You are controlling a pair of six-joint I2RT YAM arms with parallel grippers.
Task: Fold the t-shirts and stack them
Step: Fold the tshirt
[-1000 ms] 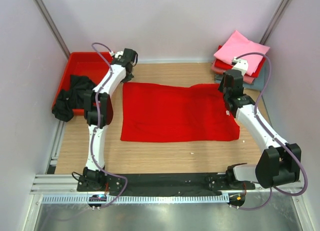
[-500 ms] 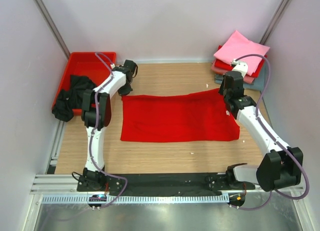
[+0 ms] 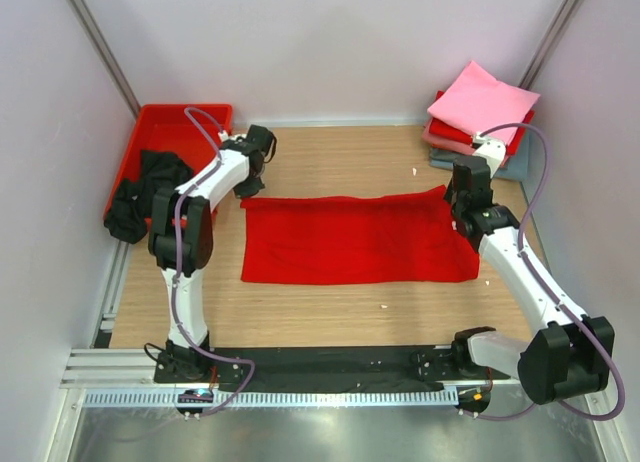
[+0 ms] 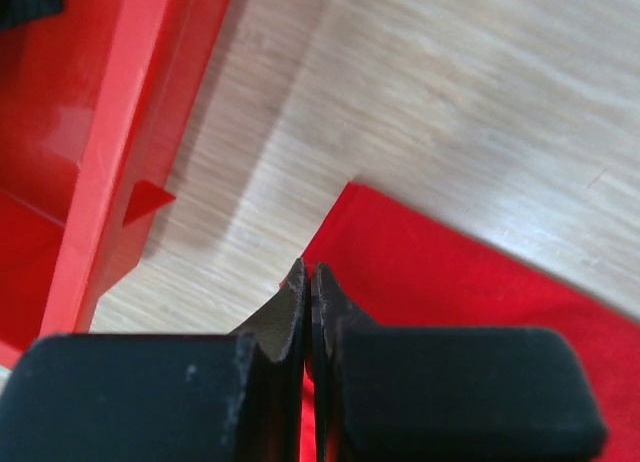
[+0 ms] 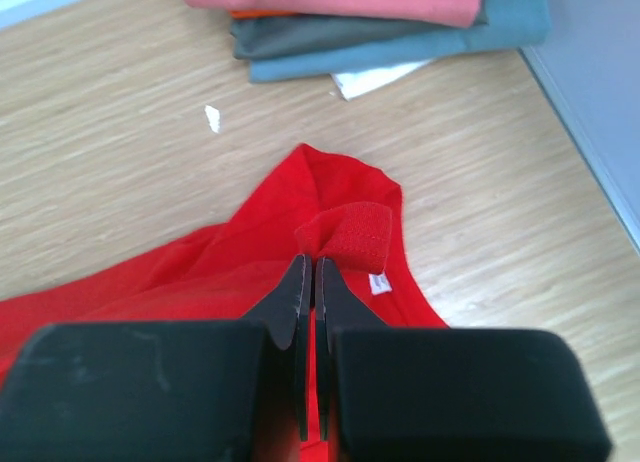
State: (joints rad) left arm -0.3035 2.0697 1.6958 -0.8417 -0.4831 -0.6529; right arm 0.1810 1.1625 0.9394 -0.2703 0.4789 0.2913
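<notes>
Lying across the middle of the wood-grain bench (image 3: 330,157), the red t-shirt (image 3: 355,240) forms a long soft rectangle, its long axis running left to right. The top view shows the whole strip. The right wrist view shows a rolled hem and a small white label (image 5: 378,284) by the right jaws, which are pinched shut on the far right corner. The left jaws are closed at the far left corner, apparently nipping cloth, though their tips hide the contact. A crumpled black t-shirt (image 3: 140,187) slumps over the glossy red tray (image 3: 175,117) at far left. Far right, folded t-shirts (image 3: 480,107) are stacked with pink on top.
</notes>
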